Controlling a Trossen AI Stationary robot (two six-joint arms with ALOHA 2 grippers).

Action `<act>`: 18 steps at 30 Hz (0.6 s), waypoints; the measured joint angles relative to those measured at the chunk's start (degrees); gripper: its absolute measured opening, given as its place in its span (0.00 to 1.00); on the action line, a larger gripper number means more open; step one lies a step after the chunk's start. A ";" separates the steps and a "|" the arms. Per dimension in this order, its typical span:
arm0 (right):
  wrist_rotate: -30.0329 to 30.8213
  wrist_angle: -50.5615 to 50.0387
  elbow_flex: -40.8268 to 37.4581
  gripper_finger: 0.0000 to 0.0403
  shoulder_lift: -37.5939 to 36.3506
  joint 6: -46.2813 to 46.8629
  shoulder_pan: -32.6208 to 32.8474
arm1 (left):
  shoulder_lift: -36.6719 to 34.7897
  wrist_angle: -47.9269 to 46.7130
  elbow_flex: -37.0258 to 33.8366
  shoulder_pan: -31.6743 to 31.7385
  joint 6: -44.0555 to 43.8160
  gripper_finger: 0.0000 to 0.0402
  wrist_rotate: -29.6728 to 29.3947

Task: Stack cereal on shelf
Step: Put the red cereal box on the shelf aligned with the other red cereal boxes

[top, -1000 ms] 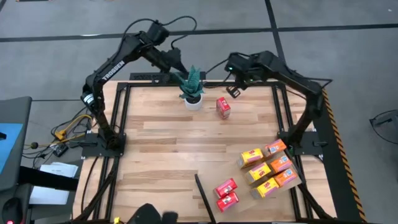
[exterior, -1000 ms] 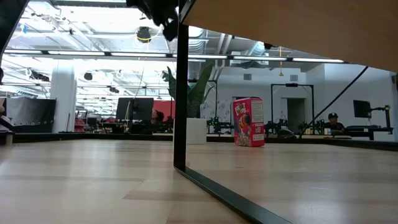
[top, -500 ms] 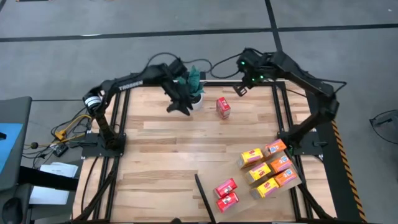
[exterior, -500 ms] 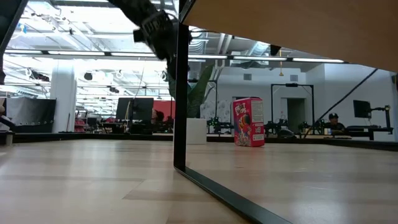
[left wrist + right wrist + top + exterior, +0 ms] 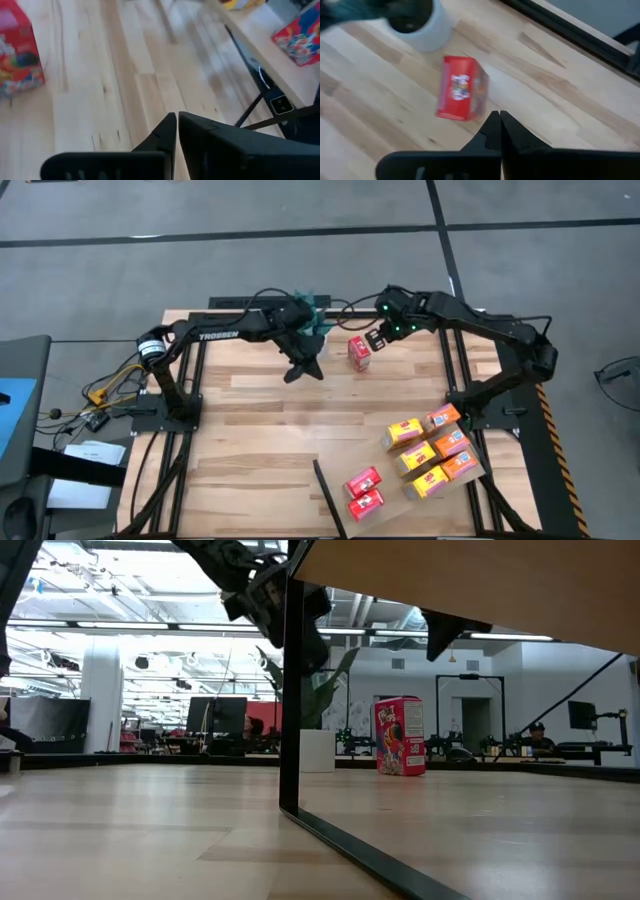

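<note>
High view: left gripper (image 5: 303, 370) fingers together, empty, above planked table (image 5: 260, 430) nr upright red cardboard cereal box (image 5: 359, 352); right gripper (image 5: 377, 340) pinched together, empty, just beside box.

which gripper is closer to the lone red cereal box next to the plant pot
Right. The right gripper hangs just beside the red box; the left gripper is farther off on its other side.

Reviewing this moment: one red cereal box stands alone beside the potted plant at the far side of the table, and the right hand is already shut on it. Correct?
Not quite. The red cereal box does stand alone beside the potted plant, but the right hand is shut on nothing; the right wrist view shows its closed fingers clear of the box.
</note>
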 joint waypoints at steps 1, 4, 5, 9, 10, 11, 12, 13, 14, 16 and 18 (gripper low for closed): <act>0.06 0.26 0.00 0.01 -0.03 0.02 -0.02 | -0.02 -0.40 0.00 -0.34 -0.68 0.02 -0.58; 0.14 0.44 0.02 0.03 -0.49 0.09 -0.15 | -0.93 -2.27 -0.04 -0.49 -0.71 0.00 -3.04; 0.14 0.52 0.02 0.04 -0.59 0.09 -0.10 | -1.41 -2.67 -0.04 -0.45 -0.99 0.00 -3.33; 0.16 0.53 0.04 0.01 -0.58 -0.76 -0.17 | -3.38 -2.48 -0.04 -0.07 -1.51 0.00 3.78; 0.21 0.98 0.05 0.01 -0.44 -1.15 -0.17 | -4.03 -1.92 -0.04 -0.41 -0.68 0.00 6.36; 0.25 1.55 0.07 0.01 -0.18 -1.40 -0.19 | -4.47 -1.56 -0.04 -0.83 -0.12 0.00 7.69; 0.25 1.87 0.07 0.02 0.02 -1.49 -0.23 | -4.67 -0.74 -0.03 -1.33 0.31 0.00 7.93; 0.34 1.91 0.04 0.02 0.09 -1.70 -0.53 | -4.68 0.23 0.02 -1.84 0.44 0.00 6.24; 0.67 1.93 0.04 0.02 0.02 -1.82 -0.71 | -4.68 0.63 0.01 -2.28 0.04 0.00 2.83; 1.83 2.03 0.07 0.02 -0.07 -1.88 -0.91 | -4.66 1.73 -0.05 -3.46 -0.73 0.00 -5.44; 2.10 1.94 0.07 0.01 -0.03 -1.97 -0.98 | -4.46 4.84 -0.76 -5.02 -1.71 0.00 -11.38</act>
